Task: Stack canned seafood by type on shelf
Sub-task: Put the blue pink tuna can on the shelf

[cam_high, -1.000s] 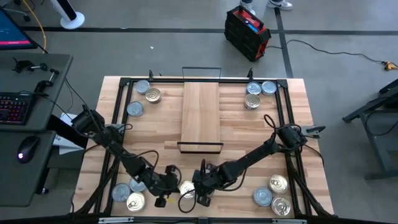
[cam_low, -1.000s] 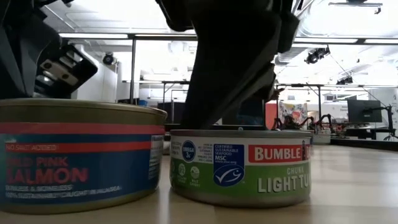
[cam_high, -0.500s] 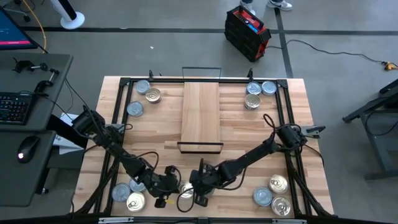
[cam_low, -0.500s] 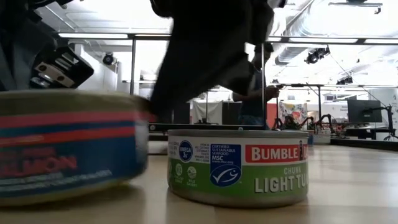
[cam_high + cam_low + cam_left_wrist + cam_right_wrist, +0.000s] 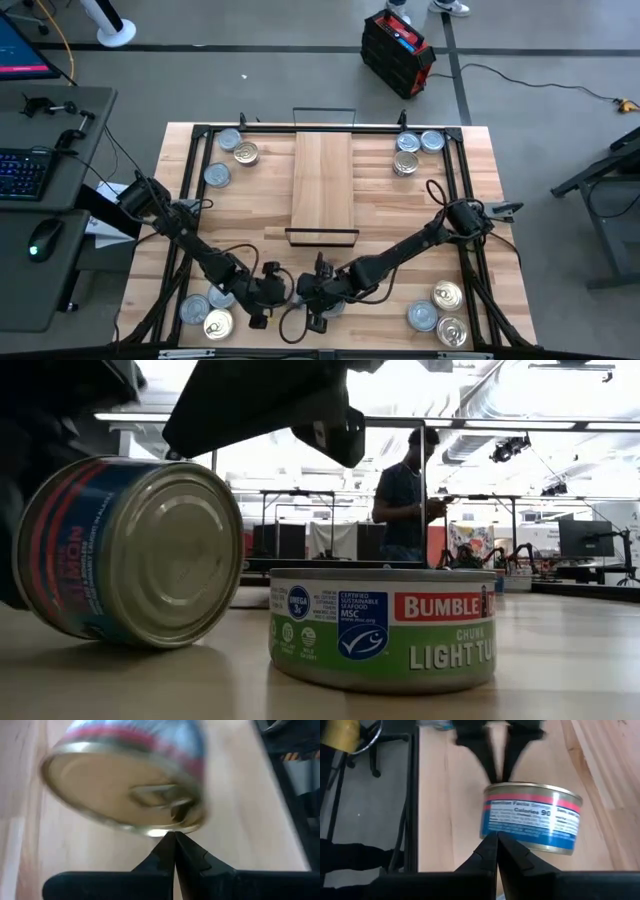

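In the high view both arms reach to the near edge of the tabletop point(image 5: 470, 200), where the left pincer point(image 5: 268, 296) and the right pincer point(image 5: 312, 296) meet close together, the tin between them hidden under the dark links. The shelf point(image 5: 323, 186) lies flat in the middle of the tabletop, with nothing on it, and tins sit in small groups at the four corners: far left point(image 5: 231, 141), far right point(image 5: 407, 143), near left point(image 5: 217, 323) and near right point(image 5: 447, 295). In the low view a salmon tin point(image 5: 130, 550) with a blue and red label stands tipped on its rim, its shiny end facing the camera, just beside a green-labelled tuna tin point(image 5: 383, 628) that sits flat; a person point(image 5: 405, 495) stands in the room behind. In the left wrist view the left pincer point(image 5: 174, 836) has its fingers pressed together, tips touching the lower rim of the tilted salmon tin point(image 5: 130, 790), whose ring-pull lid faces it. In the right wrist view the right pincer point(image 5: 496, 837) is likewise closed to a point against the labelled side of the salmon tin point(image 5: 532, 824), gripping nothing.
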Controlling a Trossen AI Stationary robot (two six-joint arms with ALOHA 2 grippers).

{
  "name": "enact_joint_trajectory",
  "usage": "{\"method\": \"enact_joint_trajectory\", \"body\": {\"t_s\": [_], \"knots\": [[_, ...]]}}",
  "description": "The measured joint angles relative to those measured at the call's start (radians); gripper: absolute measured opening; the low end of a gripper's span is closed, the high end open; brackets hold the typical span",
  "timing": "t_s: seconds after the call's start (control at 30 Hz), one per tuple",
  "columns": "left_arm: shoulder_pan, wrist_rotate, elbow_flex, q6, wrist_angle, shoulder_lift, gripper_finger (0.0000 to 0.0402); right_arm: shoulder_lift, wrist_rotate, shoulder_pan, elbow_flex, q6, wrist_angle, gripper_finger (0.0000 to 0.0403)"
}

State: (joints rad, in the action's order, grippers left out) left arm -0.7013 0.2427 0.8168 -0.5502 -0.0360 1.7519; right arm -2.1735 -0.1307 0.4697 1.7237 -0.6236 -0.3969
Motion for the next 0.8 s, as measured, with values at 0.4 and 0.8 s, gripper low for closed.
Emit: {"method": "enact_joint_trajectory", "body": {"t_s": [0.4,0.8], "knots": [[-0.037,0.029,0.002,-0.21,0.183,-0.16,0.0001,0.019,0.0,0.002,0.193,0.226,-0.231,0.0],[-0.242,0.179,0.002,-0.665,0.172,-0.182,0.0001,0.019,0.176,-0.089,0.273,0.599,-0.321,0.0143]]}}
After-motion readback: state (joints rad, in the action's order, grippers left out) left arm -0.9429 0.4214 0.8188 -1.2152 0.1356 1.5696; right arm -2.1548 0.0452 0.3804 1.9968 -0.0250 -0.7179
